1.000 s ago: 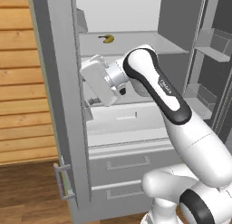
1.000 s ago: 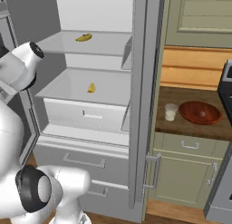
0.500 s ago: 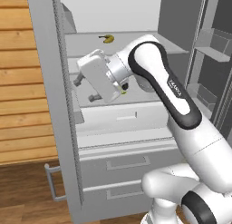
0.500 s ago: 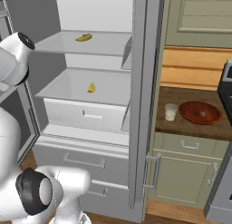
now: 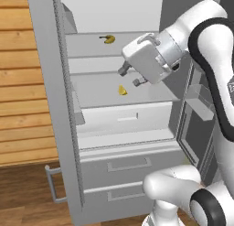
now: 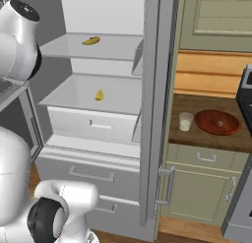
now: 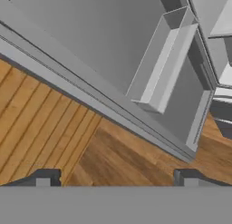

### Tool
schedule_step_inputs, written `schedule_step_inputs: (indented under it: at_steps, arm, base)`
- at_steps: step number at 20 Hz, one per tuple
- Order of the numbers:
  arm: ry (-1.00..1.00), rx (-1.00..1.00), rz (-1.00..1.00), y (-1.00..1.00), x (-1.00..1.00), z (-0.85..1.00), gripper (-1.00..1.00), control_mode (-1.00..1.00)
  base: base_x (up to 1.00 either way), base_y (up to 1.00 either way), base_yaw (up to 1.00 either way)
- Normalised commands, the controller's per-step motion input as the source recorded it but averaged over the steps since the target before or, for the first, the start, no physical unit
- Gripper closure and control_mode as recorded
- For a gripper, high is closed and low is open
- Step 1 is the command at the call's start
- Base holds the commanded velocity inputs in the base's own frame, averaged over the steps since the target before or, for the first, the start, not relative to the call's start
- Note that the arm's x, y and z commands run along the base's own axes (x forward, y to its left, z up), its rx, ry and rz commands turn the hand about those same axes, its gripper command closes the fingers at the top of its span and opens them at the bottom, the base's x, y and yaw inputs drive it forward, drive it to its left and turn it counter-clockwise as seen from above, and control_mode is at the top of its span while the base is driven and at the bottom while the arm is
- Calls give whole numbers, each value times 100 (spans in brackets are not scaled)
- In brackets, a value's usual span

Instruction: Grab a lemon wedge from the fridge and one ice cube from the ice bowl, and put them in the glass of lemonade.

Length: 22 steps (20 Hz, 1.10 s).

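Note:
The grey fridge (image 5: 50, 83) stands open, with its shelves in sight. On the middle shelf lies the small yellow lemon wedge (image 5: 122, 90) (image 6: 99, 95). My gripper (image 5: 130, 77) hangs open and empty out in front of the fridge, far from the wedge. In the hand view the fingertips (image 7: 43, 177) stand wide apart, and past them are the door's inner side and the wood floor. The glass of lemonade (image 6: 185, 121) and the reddish-brown ice bowl (image 6: 217, 122) sit on the counter right of the fridge (image 6: 157, 89). An ice cube is too small to make out.
A banana (image 5: 107, 38) (image 6: 90, 40) lies on the upper shelf. A white drawer (image 5: 125, 117) sits under the wedge's shelf, with grey drawers (image 5: 128, 165) below. The left door carries a bin (image 7: 158, 64). Beige cabinets (image 6: 202, 183) stand under the counter.
The left fridge door has swung wider open. My hand has moved right, away from the door and in front of the shelves, with its jaws staying open.

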Motion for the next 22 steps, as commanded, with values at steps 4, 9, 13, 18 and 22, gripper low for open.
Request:
schedule_step_inputs:
  at_steps: [4, 9, 13, 18, 22]
  arm:
    - [-1, -44, -3, -100, 0, -9, -100, -100]
    - [-9, -46, -12, -95, -15, -57, -100, -100]
    - [-24, -19, -10, -69, -98, -74, -100, -100]
    - [-17, -1, -9, -46, -21, -98, -100, -100]
    - [-4, -8, -4, 2, -2, -21, -100, -100]
  base:
    - [0, 0, 0]
    - [0, 0, 0]
    - [0, 0, 0]
    - [0, 0, 0]
    - [0, 0, 0]
